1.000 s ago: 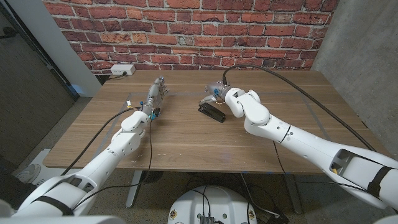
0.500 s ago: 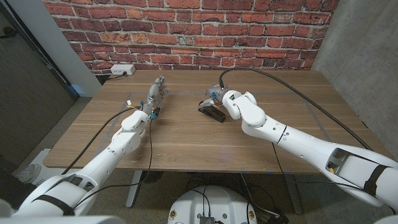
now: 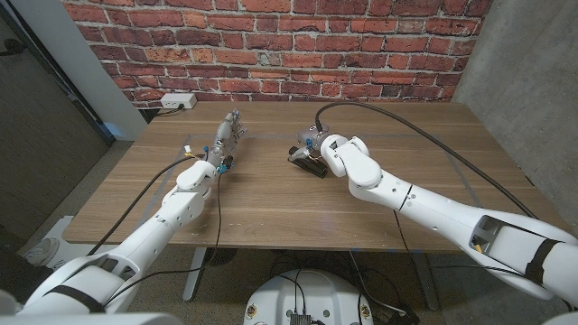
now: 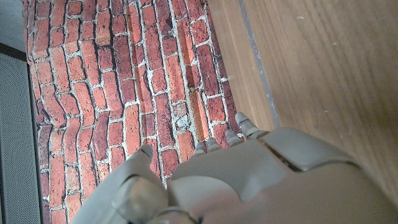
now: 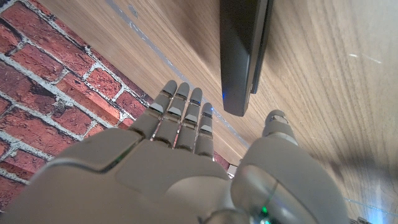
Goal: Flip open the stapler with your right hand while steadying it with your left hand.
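A black stapler (image 3: pixel 307 163) lies closed near the middle of the wooden table (image 3: pixel 271 208); the right wrist view shows it as a long dark body (image 5: pixel 242 50). My right hand (image 3: pixel 310 140) hovers just behind and over its far end. Its fingers (image 5: pixel 183 118) are straight and the thumb is spread to the side, with nothing in them; I cannot tell whether they touch the stapler. My left hand (image 3: pixel 229 134) stands well to the left of the stapler with its fingers stretched out, holding nothing. Its fingertips point toward the brick wall in the left wrist view.
A white power strip (image 3: pixel 177 101) sits at the table's far left corner against the brick wall (image 3: pixel 289 45). A black cable (image 3: pixel 433 135) arcs from my right wrist over the right side of the table.
My right arm has come down, bringing the hand closer over the stapler's far end. The left arm and the stapler have not moved.
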`<move>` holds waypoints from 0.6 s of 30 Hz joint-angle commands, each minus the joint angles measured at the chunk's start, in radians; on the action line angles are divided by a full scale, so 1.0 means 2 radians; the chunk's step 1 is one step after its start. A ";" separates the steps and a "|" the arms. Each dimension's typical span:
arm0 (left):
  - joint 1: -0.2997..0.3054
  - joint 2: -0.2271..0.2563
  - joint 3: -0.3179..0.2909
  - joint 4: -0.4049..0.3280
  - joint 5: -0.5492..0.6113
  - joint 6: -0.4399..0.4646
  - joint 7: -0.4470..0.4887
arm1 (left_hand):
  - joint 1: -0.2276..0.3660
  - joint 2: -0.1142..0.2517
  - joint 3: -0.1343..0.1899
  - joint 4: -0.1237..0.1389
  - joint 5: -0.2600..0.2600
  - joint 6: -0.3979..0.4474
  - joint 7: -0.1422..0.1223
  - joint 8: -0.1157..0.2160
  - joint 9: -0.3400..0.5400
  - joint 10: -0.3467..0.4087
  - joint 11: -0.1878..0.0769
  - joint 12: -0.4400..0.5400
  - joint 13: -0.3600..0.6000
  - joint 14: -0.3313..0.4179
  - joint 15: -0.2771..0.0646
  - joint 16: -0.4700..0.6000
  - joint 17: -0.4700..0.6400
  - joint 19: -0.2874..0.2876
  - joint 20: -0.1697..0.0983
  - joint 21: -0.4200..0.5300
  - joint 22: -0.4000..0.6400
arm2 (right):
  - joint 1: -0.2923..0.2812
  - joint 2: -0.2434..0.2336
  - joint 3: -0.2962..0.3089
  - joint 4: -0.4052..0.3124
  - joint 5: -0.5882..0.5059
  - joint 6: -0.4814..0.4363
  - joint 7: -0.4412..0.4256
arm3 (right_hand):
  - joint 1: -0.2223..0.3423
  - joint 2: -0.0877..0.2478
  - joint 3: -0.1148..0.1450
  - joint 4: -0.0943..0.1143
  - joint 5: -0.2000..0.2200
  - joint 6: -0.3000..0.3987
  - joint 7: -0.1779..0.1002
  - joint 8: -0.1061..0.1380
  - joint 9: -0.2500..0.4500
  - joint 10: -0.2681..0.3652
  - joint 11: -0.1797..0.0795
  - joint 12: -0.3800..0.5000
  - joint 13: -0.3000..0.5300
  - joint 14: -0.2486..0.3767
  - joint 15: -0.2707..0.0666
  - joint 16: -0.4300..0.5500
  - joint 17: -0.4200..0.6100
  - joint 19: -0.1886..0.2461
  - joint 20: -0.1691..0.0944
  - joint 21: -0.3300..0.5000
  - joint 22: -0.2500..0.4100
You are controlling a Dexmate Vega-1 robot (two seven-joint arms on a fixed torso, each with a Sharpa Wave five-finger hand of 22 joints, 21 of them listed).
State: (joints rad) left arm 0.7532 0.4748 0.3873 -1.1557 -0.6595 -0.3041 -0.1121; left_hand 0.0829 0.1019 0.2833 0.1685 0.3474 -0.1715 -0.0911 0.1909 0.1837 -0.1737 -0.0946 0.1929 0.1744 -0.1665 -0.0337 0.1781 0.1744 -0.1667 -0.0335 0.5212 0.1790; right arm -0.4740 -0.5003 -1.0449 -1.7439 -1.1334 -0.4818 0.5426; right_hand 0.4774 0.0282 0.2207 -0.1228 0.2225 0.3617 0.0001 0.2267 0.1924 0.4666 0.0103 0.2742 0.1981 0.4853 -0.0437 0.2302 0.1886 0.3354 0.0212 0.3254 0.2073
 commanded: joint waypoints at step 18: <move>-0.004 -0.002 0.000 0.004 0.001 -0.001 -0.001 | -0.002 0.026 0.002 0.000 0.000 -0.085 0.000 0.000 0.001 -0.070 0.000 0.001 0.002 -0.044 -0.020 0.003 0.001 -0.043 0.000 -0.002 0.003 | 0.001 0.005 -0.011 0.014 -0.048 0.001 0.040 | 0.052 0.031 0.022 -0.015 0.010 0.050 -0.021 0.011 0.000 0.037 -0.012 0.008 0.002 0.052 -0.047 0.008 0.007 0.026 -0.011 0.016 0.003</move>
State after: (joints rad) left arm 0.7510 0.4722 0.3863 -1.1531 -0.6585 -0.3038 -0.1129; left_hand 0.0830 0.1019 0.2832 0.1685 0.3475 -0.1715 -0.0911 0.1909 0.1837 -0.1737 -0.0947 0.1929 0.1744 -0.1665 -0.0337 0.1781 0.1744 -0.1667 -0.0335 0.5174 0.1790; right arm -0.4699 -0.4896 -1.0618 -1.7214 -1.1959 -0.4860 0.5905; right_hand 0.5571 0.0873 0.2528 -0.1462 0.2370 0.4427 -0.0386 0.2414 0.1906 0.5246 -0.0154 0.2851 0.1979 0.5705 -0.0538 0.2387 0.1980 0.3766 0.0018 0.3482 0.2091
